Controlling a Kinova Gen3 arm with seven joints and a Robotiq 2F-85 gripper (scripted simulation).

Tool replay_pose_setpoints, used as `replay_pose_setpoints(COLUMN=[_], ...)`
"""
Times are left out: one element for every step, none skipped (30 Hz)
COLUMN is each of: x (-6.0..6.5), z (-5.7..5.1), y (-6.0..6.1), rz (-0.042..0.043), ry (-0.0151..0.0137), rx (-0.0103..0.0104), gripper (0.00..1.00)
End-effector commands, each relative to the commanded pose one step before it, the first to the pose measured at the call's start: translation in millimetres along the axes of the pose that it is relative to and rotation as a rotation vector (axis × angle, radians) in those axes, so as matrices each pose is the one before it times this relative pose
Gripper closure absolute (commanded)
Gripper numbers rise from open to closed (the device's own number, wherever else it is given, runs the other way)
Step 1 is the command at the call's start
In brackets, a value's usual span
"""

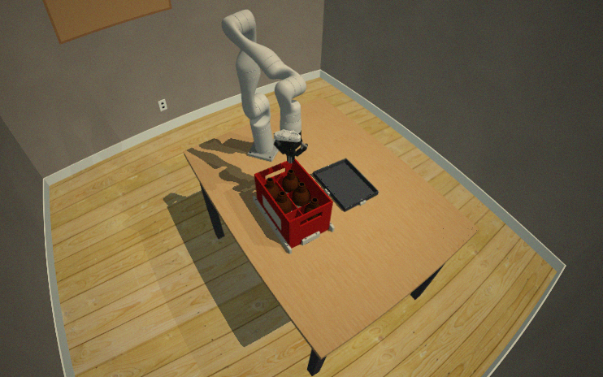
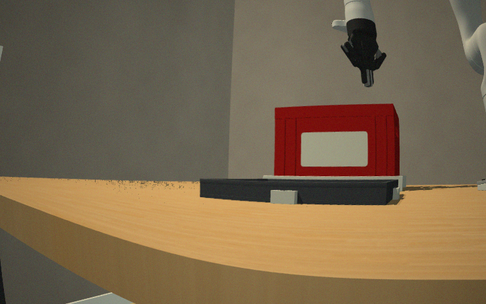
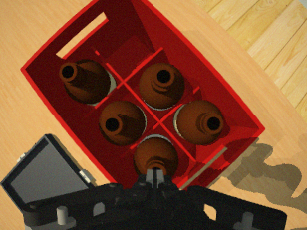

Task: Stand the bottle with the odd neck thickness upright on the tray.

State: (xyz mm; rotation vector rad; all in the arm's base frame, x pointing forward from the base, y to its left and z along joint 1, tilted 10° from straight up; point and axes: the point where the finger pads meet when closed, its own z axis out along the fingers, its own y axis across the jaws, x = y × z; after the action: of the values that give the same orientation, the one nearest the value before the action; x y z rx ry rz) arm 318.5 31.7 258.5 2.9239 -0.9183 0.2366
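Note:
A red crate (image 1: 306, 227) (image 2: 286, 143) (image 3: 153, 21) stands on the table and holds five brown bottles upright. They show in the top view (image 1: 290, 179) (image 1: 271, 186) (image 1: 301, 194) (image 1: 284, 201) (image 1: 311, 205) and in the wrist view (image 3: 154, 154) (image 3: 198, 122) (image 3: 122, 121) (image 3: 161, 85) (image 3: 85, 81). The crate walls hide them in the exterior view. My gripper (image 1: 291, 158) (image 2: 367, 80) (image 3: 153, 179) is shut with nothing between the fingers. It hangs well above the crate rim, over the bottle at the crate's end nearest the arm's base. The dark tray (image 1: 344, 184) (image 2: 322, 191) (image 3: 40, 175) lies empty beside the crate.
One crate cell, at the end far from the arm, holds no bottle. Small grey blocks (image 1: 310, 238) (image 2: 283, 196) sit at the feet of the crate and the tray. The arm's base (image 1: 262, 153) stands at the table's back edge behind the crate.

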Motion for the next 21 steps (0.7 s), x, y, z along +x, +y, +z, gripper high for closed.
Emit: replay_pose_setpoints(x=[15.82,0.0,10.55,11.51,11.98,11.89,11.24,10.07,8.47,6.57,4.56,2.65,1.1,0.17,0.0,0.0,0.0,0.0,0.0,0.0,0.0], z=[0.89,0.0,-0.2,-0.13,-0.04,0.05,0.12,0.18,0.19,0.18,0.14,0.09,0.04,0.01,0.0,0.0,0.0,0.0,0.0,0.0,0.0], y=[-1.35,0.0,-0.61,-0.2,0.29,0.77,1.17,1.41,1.44,1.28,0.98,0.6,0.25,0.04,0.0,0.0,0.0,0.0,0.0,0.0,0.0], rz=[0.01762,0.0,0.00039,0.00026,0.00007,-0.00013,-0.00032,-0.00046,-0.00051,-0.00048,-0.00038,-0.00024,-0.0001,-0.00002,0.0,0.0,0.0,0.0,0.0,0.0,0.0], ry=[-0.00129,0.0,-0.00098,-0.00049,0.00008,0.00063,0.00107,0.00132,0.00136,0.0012,0.00091,0.00056,0.00024,0.00004,0.0,0.0,0.0,0.0,0.0,0.0,0.0], rx=[-0.00292,0.0,0.00052,0.00038,0.00016,-0.0001,-0.00035,-0.00054,-0.00063,-0.0006,-0.00048,-0.0003,-0.00013,-0.00002,0.0,0.0,0.0,0.0,0.0,0.0,0.0], gripper=[1.0,1.0,1.0,1.0,1.0,1.0,1.0,1.0,1.0,1.0,1.0,1.0,1.0,1.0,1.0,1.0,1.0,1.0,1.0,0.36,0.36])
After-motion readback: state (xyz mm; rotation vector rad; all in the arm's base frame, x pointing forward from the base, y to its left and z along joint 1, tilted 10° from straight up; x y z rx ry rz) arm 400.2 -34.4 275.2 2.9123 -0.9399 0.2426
